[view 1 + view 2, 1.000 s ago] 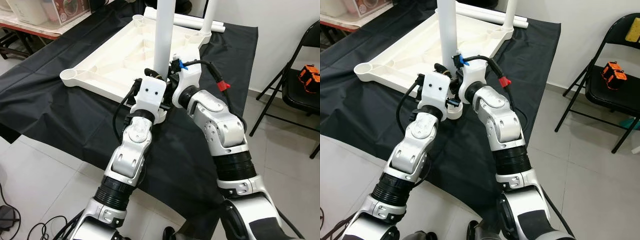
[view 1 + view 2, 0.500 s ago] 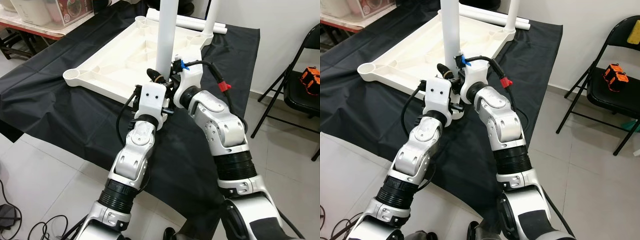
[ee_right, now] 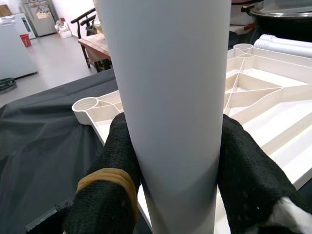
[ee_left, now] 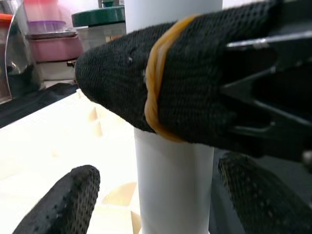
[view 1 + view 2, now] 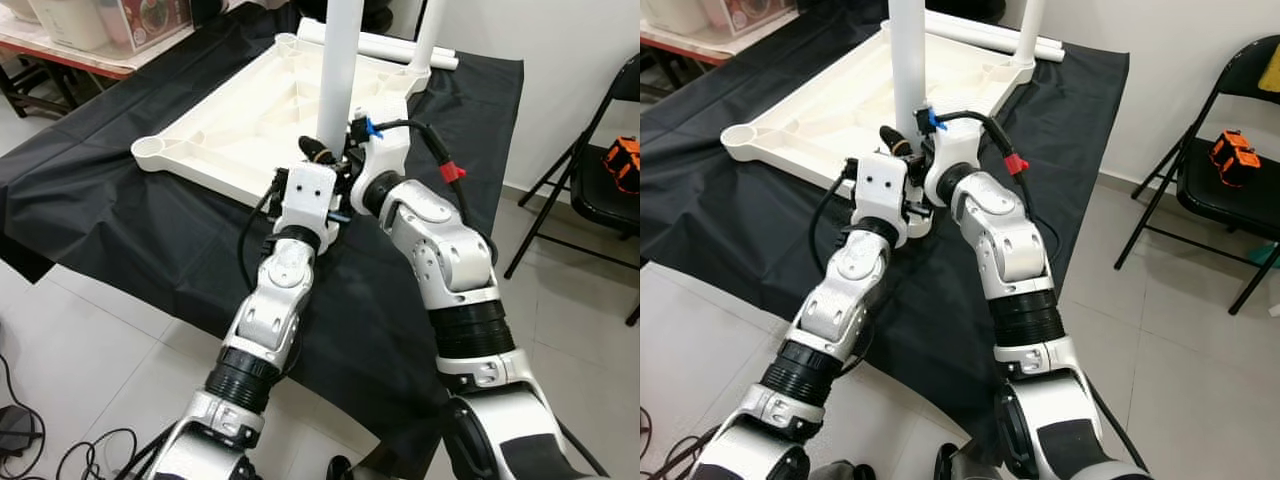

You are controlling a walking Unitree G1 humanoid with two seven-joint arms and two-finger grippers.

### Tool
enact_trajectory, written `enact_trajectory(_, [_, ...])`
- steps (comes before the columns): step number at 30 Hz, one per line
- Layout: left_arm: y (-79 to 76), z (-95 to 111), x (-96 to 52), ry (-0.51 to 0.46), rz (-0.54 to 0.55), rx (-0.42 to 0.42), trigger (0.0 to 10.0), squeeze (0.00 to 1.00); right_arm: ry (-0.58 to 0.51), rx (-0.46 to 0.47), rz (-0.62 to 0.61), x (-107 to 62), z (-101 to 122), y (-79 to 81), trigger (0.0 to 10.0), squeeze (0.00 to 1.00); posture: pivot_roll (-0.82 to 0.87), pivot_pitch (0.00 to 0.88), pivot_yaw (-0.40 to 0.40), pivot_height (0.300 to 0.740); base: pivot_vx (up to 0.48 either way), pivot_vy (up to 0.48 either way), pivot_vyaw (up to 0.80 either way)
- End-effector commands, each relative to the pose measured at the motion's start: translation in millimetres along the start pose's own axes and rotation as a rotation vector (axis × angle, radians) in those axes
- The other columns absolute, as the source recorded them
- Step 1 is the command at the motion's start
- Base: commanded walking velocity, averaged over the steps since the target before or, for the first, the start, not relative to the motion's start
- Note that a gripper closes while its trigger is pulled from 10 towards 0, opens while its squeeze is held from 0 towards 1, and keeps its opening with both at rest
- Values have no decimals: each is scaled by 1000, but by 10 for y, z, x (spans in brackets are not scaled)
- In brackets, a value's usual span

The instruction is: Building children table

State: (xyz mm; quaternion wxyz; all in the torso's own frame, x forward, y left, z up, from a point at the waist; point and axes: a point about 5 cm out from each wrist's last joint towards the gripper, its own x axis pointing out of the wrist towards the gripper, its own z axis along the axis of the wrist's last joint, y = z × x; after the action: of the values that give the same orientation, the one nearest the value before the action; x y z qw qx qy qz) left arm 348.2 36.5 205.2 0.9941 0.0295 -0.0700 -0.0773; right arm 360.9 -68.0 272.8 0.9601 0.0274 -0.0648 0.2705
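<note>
A white children's tabletop [image 5: 230, 125] lies upside down on a black cloth [image 5: 120, 230]. One white leg [image 5: 338, 70] stands upright at its near corner. My right gripper [image 3: 173, 141] is shut on this leg, with one black finger [image 3: 119, 146] on each side. My left gripper [image 4: 83, 126] is open right beside the same leg, low down near its base, and one finger [image 5: 311, 150] shows next to the leg's foot. A second white leg [image 5: 430, 30] stands upright at the far right corner.
Loose white tubes [image 5: 395, 45] lie at the cloth's far edge. A black folding chair [image 5: 600, 170] carrying an orange and black item [image 5: 622, 160] stands to the right. A table with boxes [image 5: 100, 25] is at the far left. Cables [image 5: 60, 455] lie on the tiled floor.
My left arm has lowered its gripper slightly beside the leg. The right gripper keeps its hold. The camera has shifted slightly.
</note>
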Motion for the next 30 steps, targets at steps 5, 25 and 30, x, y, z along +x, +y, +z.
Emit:
enact_trajectory(5, [-3, -371, 15, 212, 53, -51, 0, 0, -93, 31, 79, 7, 164, 141, 0, 0, -47, 184, -40, 740, 0, 0, 0])
enact_trajectory(25, [34, -423, 40, 203, 53, -3, 0, 0, -177, 31, 70, -5, 313, 109, 10000, 1000, -47, 179, -39, 740, 0, 0, 0])
enact_trajectory(30, [50, -422, 47, 198, 53, -2, 0, 0, -276, 44, 46, -38, 498, 42, 10000, 1000, -49, 174, -38, 740, 0, 0, 0])
